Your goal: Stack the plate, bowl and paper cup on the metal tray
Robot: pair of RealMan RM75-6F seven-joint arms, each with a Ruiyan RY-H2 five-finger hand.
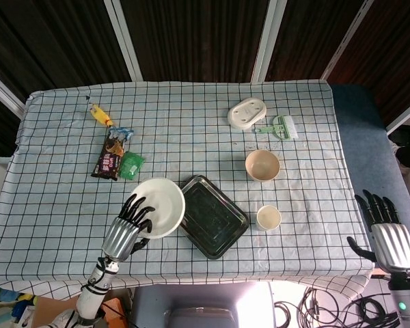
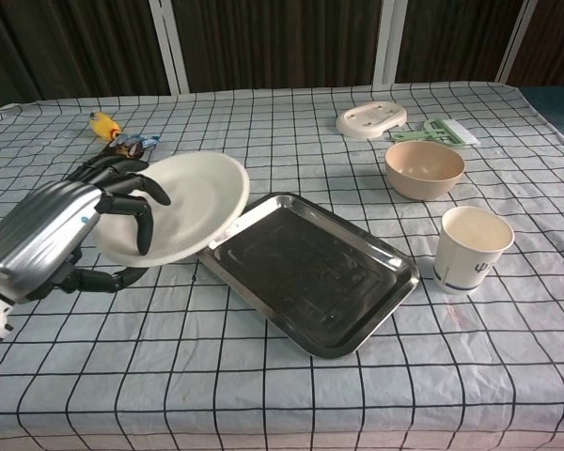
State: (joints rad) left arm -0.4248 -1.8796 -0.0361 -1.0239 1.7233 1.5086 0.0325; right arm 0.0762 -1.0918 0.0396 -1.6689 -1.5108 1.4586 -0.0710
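My left hand [image 1: 125, 231] [image 2: 70, 230] grips the white plate [image 1: 158, 207] [image 2: 181, 207] by its near left rim and holds it tilted in the air, its far edge over the left end of the metal tray [image 1: 215, 220] [image 2: 310, 268]. The beige bowl [image 1: 262, 165] [image 2: 424, 168] stands right of the tray, further back. The white paper cup [image 1: 268, 218] [image 2: 470, 248] stands upright right of the tray, nearer the front. My right hand [image 1: 388, 232] hangs open beyond the table's right edge, holding nothing.
A yellow toy [image 1: 100, 114], a dark snack bar [image 1: 110, 156] and a green packet [image 1: 130, 165] lie at the left rear. A white oval lid [image 1: 247, 112] and a green brush [image 1: 280, 127] lie at the back right. The table's front edge [image 1: 212, 280] is close below the tray.
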